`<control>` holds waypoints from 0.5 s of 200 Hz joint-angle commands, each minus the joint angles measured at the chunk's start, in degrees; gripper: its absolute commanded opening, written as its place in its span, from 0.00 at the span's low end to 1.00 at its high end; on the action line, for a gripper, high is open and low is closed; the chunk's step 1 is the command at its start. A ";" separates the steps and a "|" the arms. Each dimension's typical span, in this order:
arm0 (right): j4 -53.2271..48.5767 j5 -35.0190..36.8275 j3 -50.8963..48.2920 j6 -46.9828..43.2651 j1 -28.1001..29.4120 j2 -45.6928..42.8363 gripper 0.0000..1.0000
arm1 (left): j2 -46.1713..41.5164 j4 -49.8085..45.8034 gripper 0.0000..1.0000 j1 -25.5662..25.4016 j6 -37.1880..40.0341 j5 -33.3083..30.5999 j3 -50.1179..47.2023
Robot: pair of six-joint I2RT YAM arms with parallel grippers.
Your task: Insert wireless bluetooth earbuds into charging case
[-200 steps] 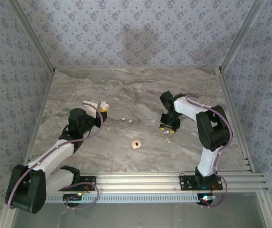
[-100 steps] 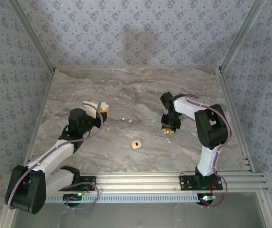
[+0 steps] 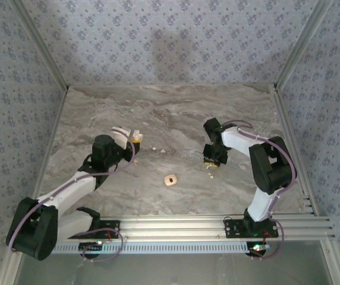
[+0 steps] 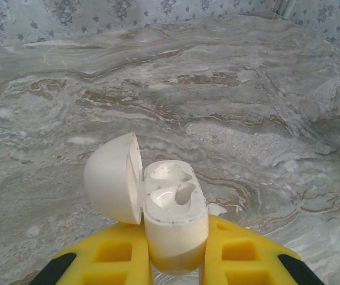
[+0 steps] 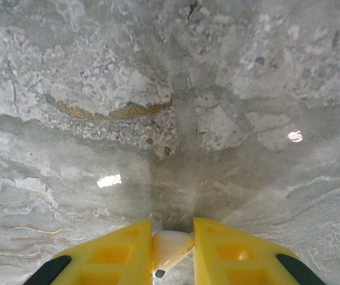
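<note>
Right wrist view: right jaws just closed, pinching 1 earbud (image 5: 171,248); left jaws pinch the open charging case (image 4: 173,219), insertion next

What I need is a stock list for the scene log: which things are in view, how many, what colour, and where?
charging case: one, cream-white, lid open, gripped by the left gripper.
earbuds: two, white, one pinched by the right gripper, one on the table near it.
tan squarish piece: one, tan with a dark centre, on the table between the arms.
pale flecks: two, whitish, on the table right of the left gripper; too small to identify.
table: one, grey marbled.
walls: three, blue-grey patterned, around the table.
rails: several, silver, near edge.
left gripper: one, yellow fingers, left-centre.
right gripper: one, yellow fingers, right-centre.
</note>
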 commanded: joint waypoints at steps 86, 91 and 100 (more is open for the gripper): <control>15.82 0.39 -7.84 1.74 1.44 -15.88 0.22 | 9.80 9.31 0.14 -4.74 0.15 3.55 3.21; 16.13 0.60 -8.04 1.62 1.64 -16.67 0.22 | 10.50 10.02 0.14 -5.05 0.10 3.90 3.40; 16.80 1.04 -8.38 1.39 2.27 -18.29 0.22 | 11.79 11.02 0.14 -5.56 0.16 5.02 3.92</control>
